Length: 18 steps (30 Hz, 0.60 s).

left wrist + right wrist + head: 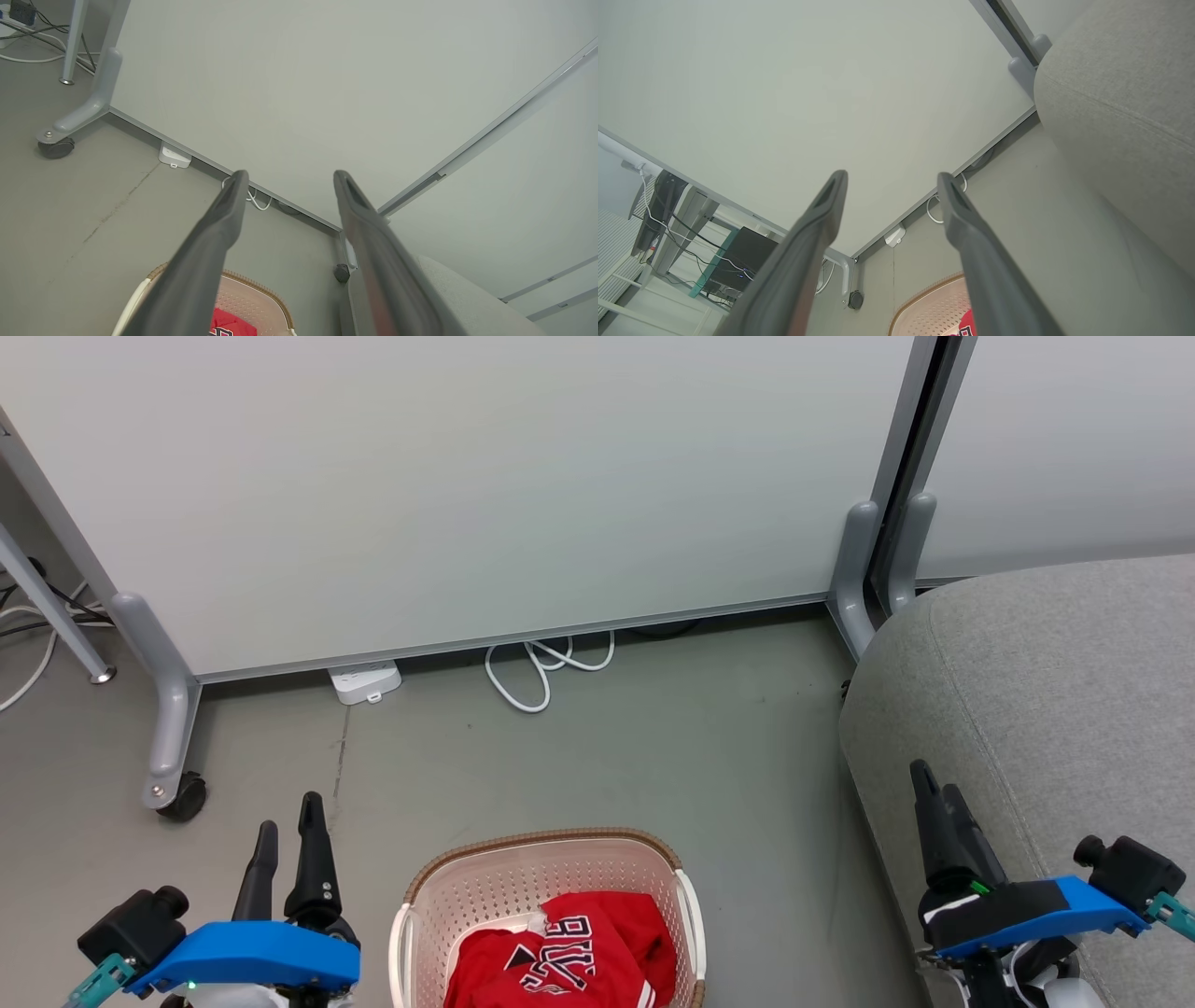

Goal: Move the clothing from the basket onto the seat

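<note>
- Left claw (289, 810), lower left of the head frame: jaws spread wide, nothing between them, over bare floor (653, 747) just left of the basket.
- Basket (504, 887), bottom centre, on the floor, cut off by the lower edge. The clothing (644, 933) is inside, bunched toward its right side, lettered jersey (551, 961) on top. Whether a second piece lies under it, we can't tell.
- Step in hand, as we read it: first reach into the basket. Nothing on the seat yet, so we're at the start.
- We'd come down from above with jaws wide and bite a raised fold mid-heap, not the flat printed panel. Stay off the brown rim (546, 837) and the perforated sides; a snagged finger would drag the basket.
- Lift straight up until the fabric clears the rim, then swing right. Cloth will likely hang and trail; a sleeve could catch the handle (691, 905).
- Seat (1055, 691), right side of the frame: grey cushion, near the basket, bare where we see it.
- Right claw (935, 779), lower right: wide open and empty too, drawn against the seat's front edge; over it or beside it, we can't tell. It looks the nearer arm for the drop, so we'd pick with it, or park it clear of the swing.
</note>
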Available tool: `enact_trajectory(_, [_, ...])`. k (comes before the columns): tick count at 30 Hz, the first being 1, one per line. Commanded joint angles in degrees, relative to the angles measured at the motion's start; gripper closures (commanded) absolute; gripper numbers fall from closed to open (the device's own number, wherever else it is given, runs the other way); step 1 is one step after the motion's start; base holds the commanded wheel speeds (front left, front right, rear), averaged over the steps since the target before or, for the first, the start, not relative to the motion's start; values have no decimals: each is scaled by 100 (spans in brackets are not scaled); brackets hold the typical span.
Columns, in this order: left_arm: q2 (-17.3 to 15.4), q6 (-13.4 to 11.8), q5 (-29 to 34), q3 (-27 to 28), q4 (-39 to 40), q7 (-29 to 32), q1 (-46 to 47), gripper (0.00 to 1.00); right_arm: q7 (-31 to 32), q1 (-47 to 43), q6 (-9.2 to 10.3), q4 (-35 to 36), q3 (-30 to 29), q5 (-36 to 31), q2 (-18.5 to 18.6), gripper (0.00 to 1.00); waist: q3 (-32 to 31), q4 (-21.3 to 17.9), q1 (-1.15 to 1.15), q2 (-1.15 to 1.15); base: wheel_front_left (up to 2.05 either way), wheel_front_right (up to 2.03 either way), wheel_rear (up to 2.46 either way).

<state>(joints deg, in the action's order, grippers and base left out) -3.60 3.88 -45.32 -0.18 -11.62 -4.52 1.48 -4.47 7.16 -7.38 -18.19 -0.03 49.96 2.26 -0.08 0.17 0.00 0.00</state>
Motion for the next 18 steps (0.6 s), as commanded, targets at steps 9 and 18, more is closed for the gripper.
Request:
enact_trajectory(9, [-88,-25,741,-112,26,-198,29,0,-204,203,-9,-35,80,-767,51,0,-4,8,0,0,0,0,0])
enact_trajectory(18, [-96,15,1283,-199,-34,-347,10,0,-352,254,-11,-89,138,-1325,57,0,-10,10,0,0,0,0,0])
